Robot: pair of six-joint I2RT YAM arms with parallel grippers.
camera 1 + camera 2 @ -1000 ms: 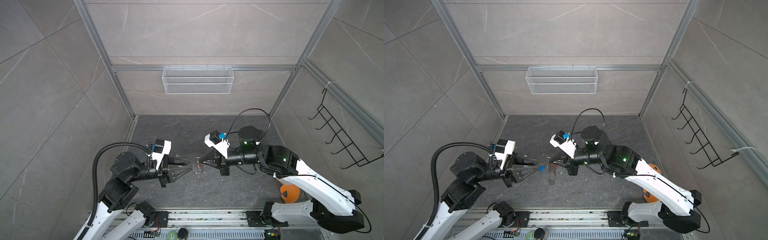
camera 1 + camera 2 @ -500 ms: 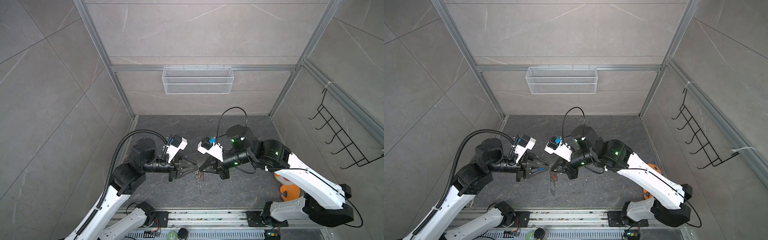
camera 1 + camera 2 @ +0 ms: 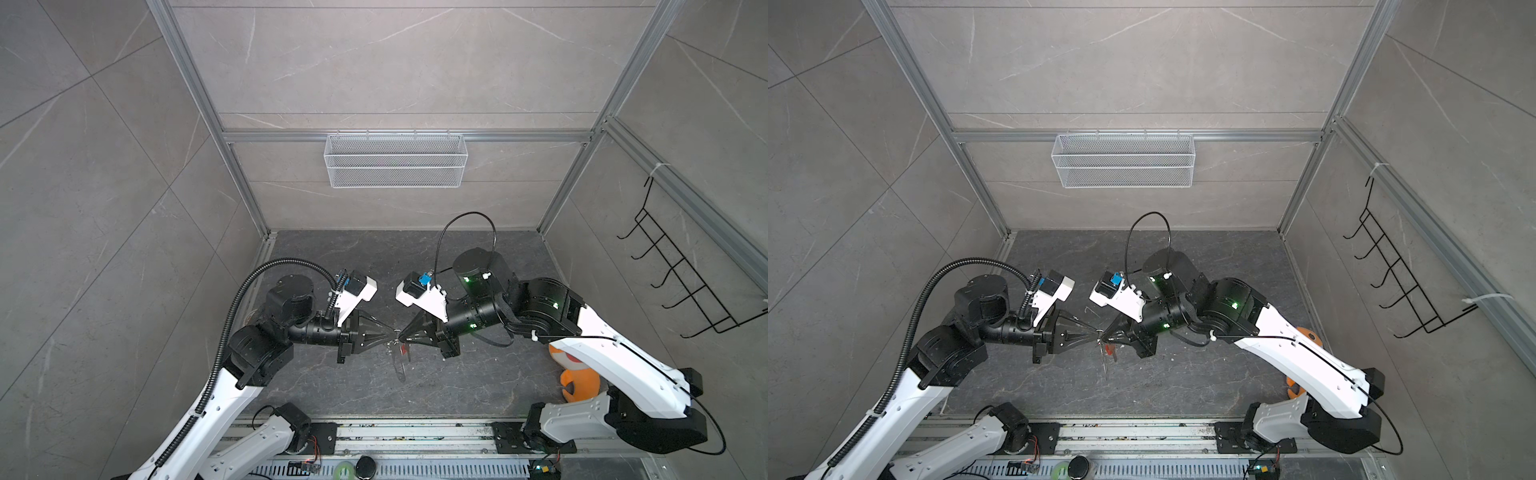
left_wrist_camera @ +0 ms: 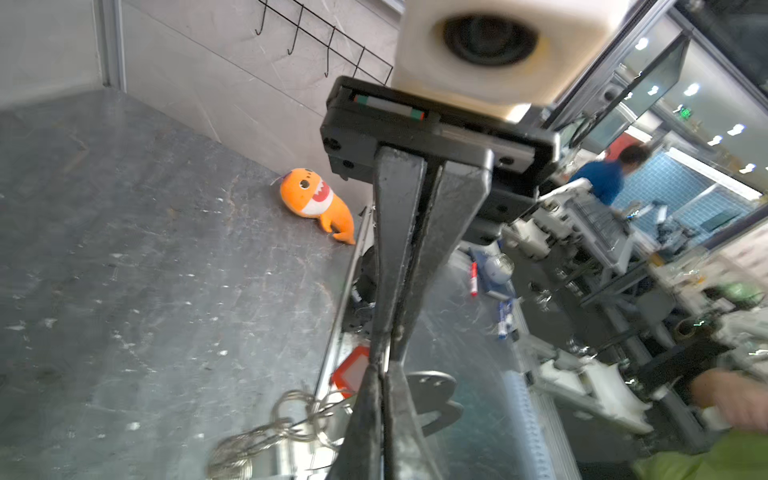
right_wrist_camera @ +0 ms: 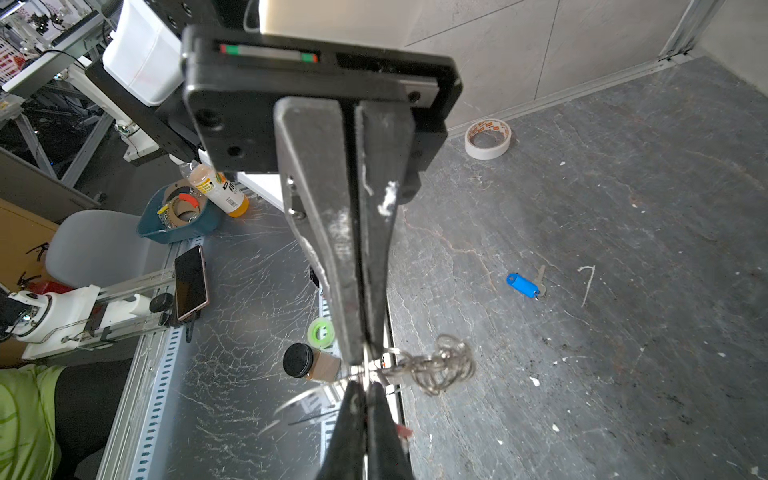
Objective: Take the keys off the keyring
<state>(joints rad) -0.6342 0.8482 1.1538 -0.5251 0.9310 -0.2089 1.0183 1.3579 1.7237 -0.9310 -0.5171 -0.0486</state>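
Left gripper (image 3: pixel 394 331) and right gripper (image 3: pixel 400 331) pinch shut on the keyring (image 5: pixel 440 368), tip to tip, well clear of the blue key (image 5: pixel 523 285). Uneven pull could slip the thin wire, dropping the red key (image 4: pixel 349 372).

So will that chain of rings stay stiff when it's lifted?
Probably not: the keyring is loose linked rings bunched in a tangle, so it likely flops and swings. Its thin shiny wire could also slip out of a pinch.

White arms (image 3: pixel 226 407) carry black joints (image 3: pixel 291 295), a ribbed cable (image 3: pixel 286 262), green lights (image 3: pixel 466 279)
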